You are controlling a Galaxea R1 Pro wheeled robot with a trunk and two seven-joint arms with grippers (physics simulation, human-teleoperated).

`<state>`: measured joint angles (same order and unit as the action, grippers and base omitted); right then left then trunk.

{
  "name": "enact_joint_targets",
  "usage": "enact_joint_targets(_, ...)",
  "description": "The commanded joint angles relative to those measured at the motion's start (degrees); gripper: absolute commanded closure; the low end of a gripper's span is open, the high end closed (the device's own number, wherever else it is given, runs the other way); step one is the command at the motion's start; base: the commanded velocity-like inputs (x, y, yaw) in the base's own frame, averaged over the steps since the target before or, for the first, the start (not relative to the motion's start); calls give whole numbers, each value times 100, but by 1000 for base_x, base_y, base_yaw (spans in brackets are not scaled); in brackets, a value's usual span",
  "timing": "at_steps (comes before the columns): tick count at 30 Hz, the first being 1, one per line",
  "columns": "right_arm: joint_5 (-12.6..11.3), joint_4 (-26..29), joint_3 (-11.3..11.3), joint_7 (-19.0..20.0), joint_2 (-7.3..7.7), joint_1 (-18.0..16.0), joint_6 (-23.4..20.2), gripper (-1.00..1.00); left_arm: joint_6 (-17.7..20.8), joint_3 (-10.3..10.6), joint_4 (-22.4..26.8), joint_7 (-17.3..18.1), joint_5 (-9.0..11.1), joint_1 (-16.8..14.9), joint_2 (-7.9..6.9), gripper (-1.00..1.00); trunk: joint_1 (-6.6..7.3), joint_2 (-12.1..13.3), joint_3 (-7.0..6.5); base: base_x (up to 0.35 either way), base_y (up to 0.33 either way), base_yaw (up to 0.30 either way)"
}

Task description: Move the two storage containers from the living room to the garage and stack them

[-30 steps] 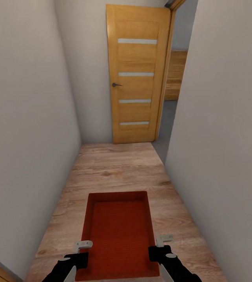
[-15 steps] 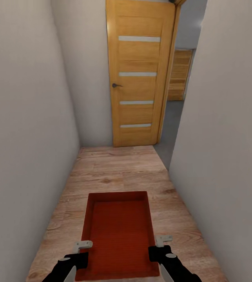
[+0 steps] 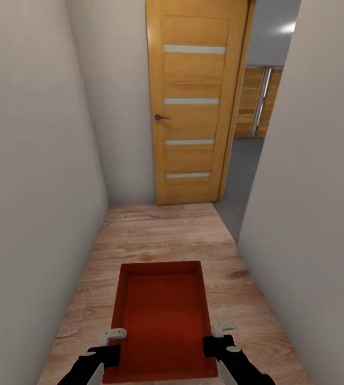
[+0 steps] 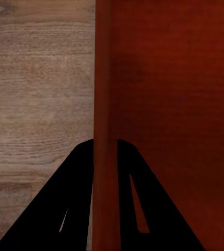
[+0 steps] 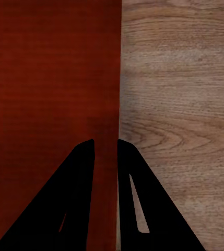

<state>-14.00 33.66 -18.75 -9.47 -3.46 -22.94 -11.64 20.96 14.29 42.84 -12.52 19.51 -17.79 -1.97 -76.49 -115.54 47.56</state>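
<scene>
In the head view a plain grey-white wall fills the left side of the frame. At the lower centre an orange-red bin, open-topped and rectangular with slightly tapered walls, hangs over the wood plank floor of a narrow corridor. The left gripper clamps the bin's left wall at the bottom of the frame, and the right gripper clamps its right wall; both are black with pale tips.

The left wrist view shows up close that the left gripper has its dark fingers narrowly set, one on each side of the bin rim, with woodgrain floor beside it. The right wrist view shows the right gripper pinching the bin wall likewise, over knotty planks.

Only the head view takes in the upper centre: a honey-coloured door with four pale horizontal strips and a dark lever handle. To its right an opening shows a grey floor and a slatted wooden door. Another pale wall fills the right side.
</scene>
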Motion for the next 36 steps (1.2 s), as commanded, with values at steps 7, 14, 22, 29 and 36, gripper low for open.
enact_joint_targets(7,-113,0,-49,-29,4,0,-23,100,-4,57,204,-56,144,-5,-5,100,-3,-2,6,343,80,0)
enact_joint_targets(14,-113,0,-49,-27,4,0,-23,100,-4,59,202,-57,146,-5,-5,100,-3,-2,6,343,80,0)
enact_joint_targets(22,-112,0,-49,-28,4,0,-23,100,-4,57,200,-54,148,-5,-5,100,-3,-2,6,343,80,0)
enact_joint_targets(29,-112,0,-49,-28,4,0,-23,100,-4,57,203,-54,146,-5,-5,100,-3,-2,6,343,80,0)
enact_joint_targets(36,-113,0,-49,-28,4,0,-23,100,-4,57,204,-57,145,-5,-5,100,-3,-2,6,343,80,-1)
